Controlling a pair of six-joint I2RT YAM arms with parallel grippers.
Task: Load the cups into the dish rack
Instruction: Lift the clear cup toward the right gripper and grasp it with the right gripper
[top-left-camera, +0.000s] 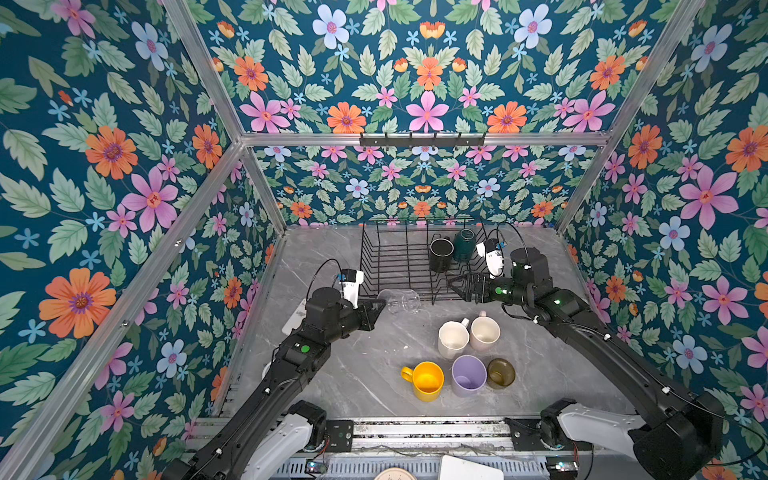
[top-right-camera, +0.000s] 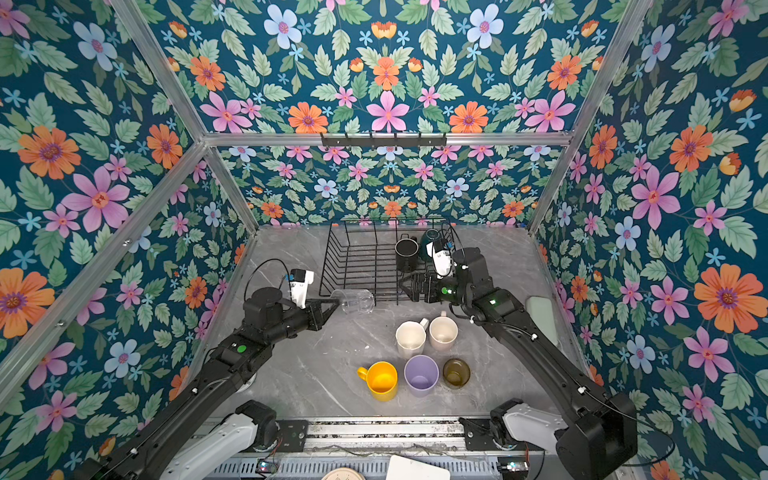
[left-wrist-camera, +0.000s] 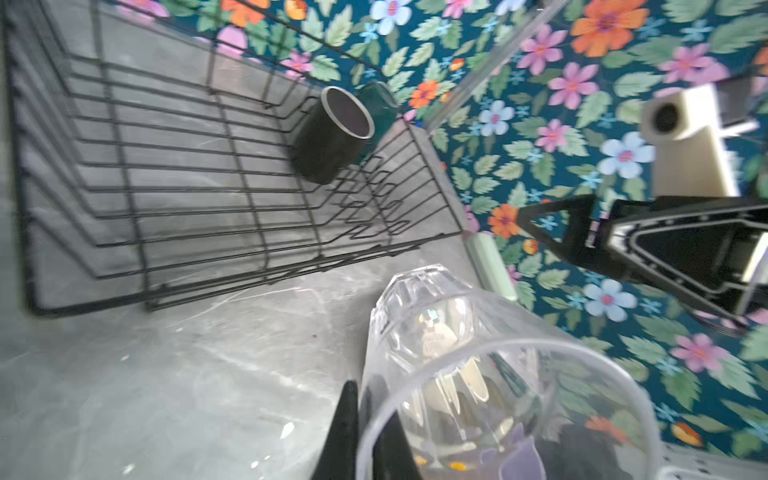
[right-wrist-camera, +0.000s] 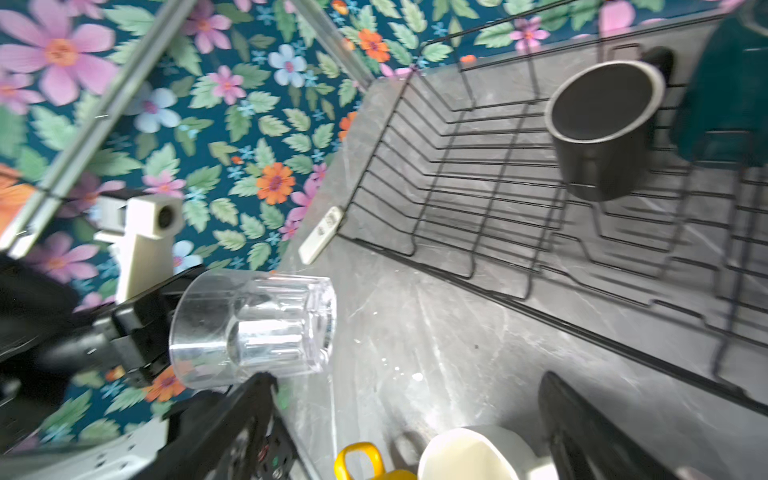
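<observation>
The black wire dish rack (top-left-camera: 395, 257) (top-right-camera: 357, 257) stands at the back of the table. A black mug (top-left-camera: 440, 253) (right-wrist-camera: 602, 124) and a dark green mug (top-left-camera: 463, 245) (left-wrist-camera: 378, 104) sit in its right part. My left gripper (top-left-camera: 380, 307) (left-wrist-camera: 370, 407) is shut on the rim of the clear glass (top-left-camera: 401, 300) (left-wrist-camera: 478, 374) (right-wrist-camera: 253, 328), held on its side just in front of the rack. My right gripper (top-left-camera: 455, 284) (right-wrist-camera: 403, 390) is open and empty at the rack's front right corner. White (top-left-camera: 452, 337), pale pink (top-left-camera: 484, 332), yellow (top-left-camera: 426, 380), lavender (top-left-camera: 468, 375) and amber (top-left-camera: 500, 372) cups stand on the table.
A white flat object (top-left-camera: 293, 318) (right-wrist-camera: 322, 232) lies by the left wall, under the left arm. A pale green object (top-right-camera: 542, 311) (left-wrist-camera: 490, 266) lies along the right wall. A hook rail (top-left-camera: 422, 139) hangs on the back wall. A white board (top-left-camera: 469, 467) sits at the front edge.
</observation>
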